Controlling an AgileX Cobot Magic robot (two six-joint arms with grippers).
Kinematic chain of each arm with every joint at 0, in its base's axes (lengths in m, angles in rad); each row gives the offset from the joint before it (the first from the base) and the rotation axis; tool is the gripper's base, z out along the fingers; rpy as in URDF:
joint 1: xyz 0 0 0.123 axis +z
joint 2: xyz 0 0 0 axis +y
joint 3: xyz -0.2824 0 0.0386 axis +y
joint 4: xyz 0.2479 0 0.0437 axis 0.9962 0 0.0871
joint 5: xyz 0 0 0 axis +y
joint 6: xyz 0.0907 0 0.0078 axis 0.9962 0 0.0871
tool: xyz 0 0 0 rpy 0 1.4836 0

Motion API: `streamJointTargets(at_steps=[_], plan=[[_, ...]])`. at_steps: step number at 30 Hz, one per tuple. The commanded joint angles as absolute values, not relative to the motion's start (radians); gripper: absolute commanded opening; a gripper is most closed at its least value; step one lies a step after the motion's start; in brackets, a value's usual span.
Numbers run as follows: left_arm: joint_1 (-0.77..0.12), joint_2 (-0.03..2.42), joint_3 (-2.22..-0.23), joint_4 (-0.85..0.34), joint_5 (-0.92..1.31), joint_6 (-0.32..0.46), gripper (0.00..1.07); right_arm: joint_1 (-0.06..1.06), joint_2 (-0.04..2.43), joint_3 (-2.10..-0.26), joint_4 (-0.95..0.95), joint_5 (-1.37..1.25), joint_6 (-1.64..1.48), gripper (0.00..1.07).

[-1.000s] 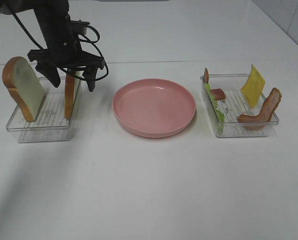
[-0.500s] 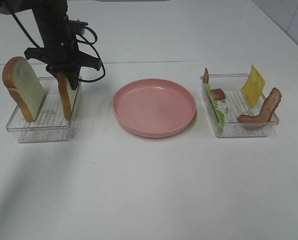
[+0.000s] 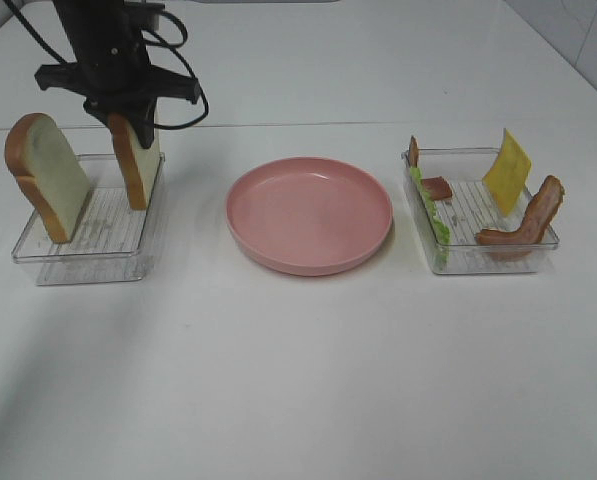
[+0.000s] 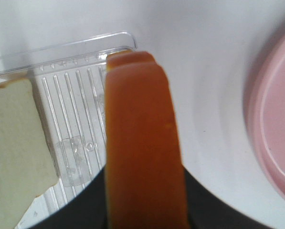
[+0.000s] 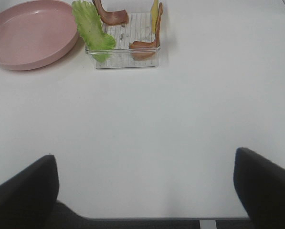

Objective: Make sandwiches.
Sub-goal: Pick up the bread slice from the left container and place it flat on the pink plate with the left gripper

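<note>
L pincer tips behind bread slice; pink plate partly off-frame

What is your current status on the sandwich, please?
Left gripper shut on bread slice, upright over left tray. Right gripper open, holding nothing. Pink plate bare; nothing between it and the slice.

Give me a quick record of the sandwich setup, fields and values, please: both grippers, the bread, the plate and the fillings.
left gripper: shut on bread slice, held upright over the left tray
second bread slice: leaning in the left tray
pink plate: centre, nothing on it
right tray: lettuce, cheese, bacon strips
right gripper: open, over bare table
</note>
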State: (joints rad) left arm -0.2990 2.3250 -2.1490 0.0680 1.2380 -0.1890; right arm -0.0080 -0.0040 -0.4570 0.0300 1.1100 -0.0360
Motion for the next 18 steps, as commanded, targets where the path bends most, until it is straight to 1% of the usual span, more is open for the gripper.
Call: streamJointTargets(at_steps=[1, 2, 3, 4, 5, 6, 7, 8, 9, 10, 11, 13, 14, 18], plan=[[-0.304, 2.225, -2.155, -0.021, 1.314, -0.192, 0.00, -0.011, -0.034, -0.453, 0.036, 1.104, -0.045, 0.96], [-0.304, 2.225, -2.155, -0.021, 1.314, -0.192, 0.00, -0.011, -0.034, -0.453, 0.036, 1.104, -0.045, 0.96], [-0.304, 2.205, -2.155, -0.053, 1.314, -0.187, 0.00, -0.011, -0.034, -0.453, 0.036, 1.104, -0.045, 0.96], [-0.304, 2.177, -2.155, -0.123, 1.312, -0.155, 0.00, -0.011, -0.034, -0.453, 0.036, 1.104, -0.045, 0.96], [-0.304, 2.177, -2.155, -0.123, 1.312, -0.155, 0.00, -0.011, -0.034, -0.453, 0.036, 1.104, -0.045, 0.96], [-0.304, 2.163, -2.155, -0.201, 1.312, -0.100, 0.00, -0.011, -0.034, -0.453, 0.036, 1.104, -0.045, 0.96], [-0.304, 2.162, -2.155, -0.241, 1.312, -0.079, 0.00, -0.011, -0.034, -0.453, 0.036, 1.104, -0.045, 0.96], [-0.304, 2.162, -2.155, -0.241, 1.312, -0.079, 0.00, -0.011, -0.034, -0.453, 0.036, 1.104, -0.045, 0.96], [-0.304, 2.172, -2.155, -0.297, 1.312, -0.047, 0.00, -0.011, -0.034, -0.453, 0.036, 1.104, -0.045, 0.96], [-0.304, 2.172, -2.155, -0.297, 1.312, -0.047, 0.00, -0.011, -0.034, -0.453, 0.036, 1.104, -0.045, 0.96], [-0.304, 2.190, -2.155, -0.335, 1.303, -0.046, 0.00, -0.011, -0.034, -0.453, 0.036, 1.104, -0.045, 0.96], [-0.304, 2.201, -2.155, -0.354, 1.291, -0.047, 0.00, -0.011, -0.034, -0.453, 0.036, 1.104, -0.045, 0.96], [-0.312, 2.230, -2.155, -0.387, 1.254, -0.049, 0.00, -0.011, -0.034, -0.453, 0.036, 1.104, -0.045, 0.96], [-0.333, 2.271, -2.155, -0.403, 1.169, -0.056, 0.00, -0.011, -0.034, -0.453, 0.036, 1.104, -0.045, 0.96]])
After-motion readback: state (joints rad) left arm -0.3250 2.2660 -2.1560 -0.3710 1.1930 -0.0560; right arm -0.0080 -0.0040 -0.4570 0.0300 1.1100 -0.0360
